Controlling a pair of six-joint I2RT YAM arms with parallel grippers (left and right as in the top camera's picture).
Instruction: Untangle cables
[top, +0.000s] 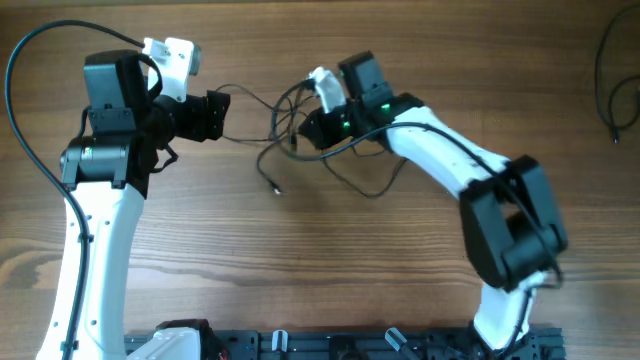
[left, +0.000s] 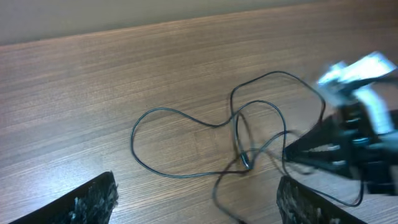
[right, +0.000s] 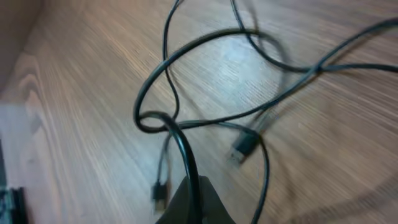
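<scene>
Black cables (right: 185, 152) lie tangled on the table (top: 400, 280) between both tools: thin, light, limp, probably slippery. Right tool (right: 193, 198) pinches one strand at a loop; left tool (left: 199, 208) stands spread, just short of them. Best taken near a plug (right: 244, 148).

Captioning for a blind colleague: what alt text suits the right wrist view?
The right gripper is shut on a thin black cable that rises into tangled loops on the wooden table. A small connector plug lies among the loops.
</scene>
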